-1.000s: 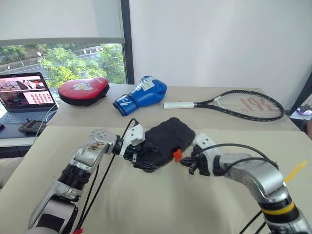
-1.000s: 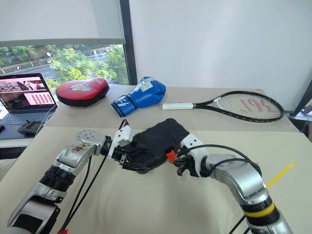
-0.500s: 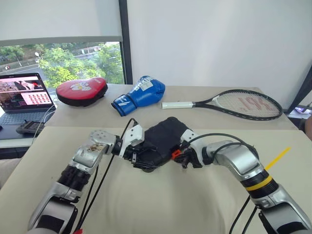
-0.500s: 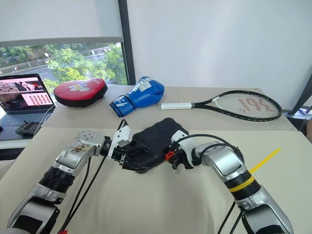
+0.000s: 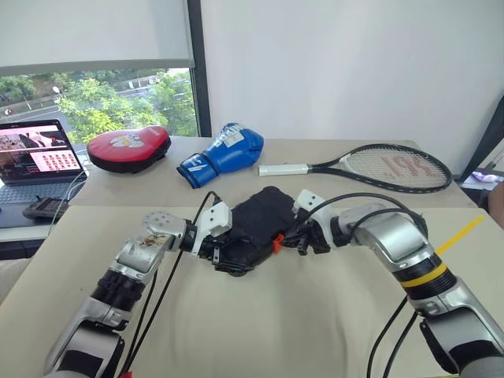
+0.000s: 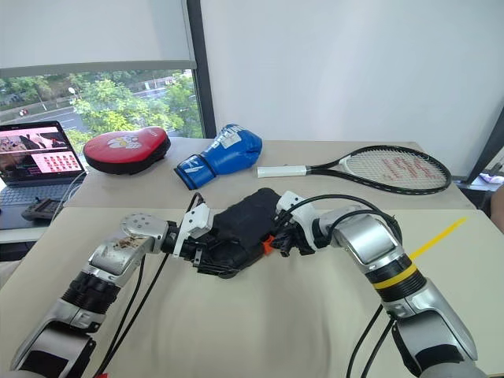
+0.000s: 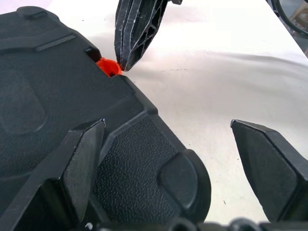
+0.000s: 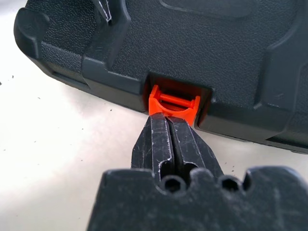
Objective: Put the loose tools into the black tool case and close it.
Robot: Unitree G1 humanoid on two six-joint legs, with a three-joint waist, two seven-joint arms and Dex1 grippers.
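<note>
The black tool case [image 5: 260, 214] lies shut on the beige table, its lid down and its small orange latch [image 8: 173, 103] facing my right arm. My left gripper [image 7: 166, 130] is open, with one finger on the textured shell and the other off the case's rounded corner. My right gripper [image 8: 168, 126] is shut, its paired fingertips pressed against the orange latch [image 5: 277, 242]. Its fingers [image 7: 132, 33] also show in the left wrist view, coming down onto the latch. The loose tools are out of view.
At the back of the table lie a red punching pad [image 5: 128, 147], a blue boxing glove [image 5: 224, 153] and a tennis racket [image 5: 370, 165]. An open laptop [image 5: 35, 157] stands at far left. A yellow strip [image 5: 463, 233] sticks out from my right arm.
My right gripper has moved from the table beside the case up against the orange latch, turning at the wrist. The left gripper has kept its place on the case's corner.
</note>
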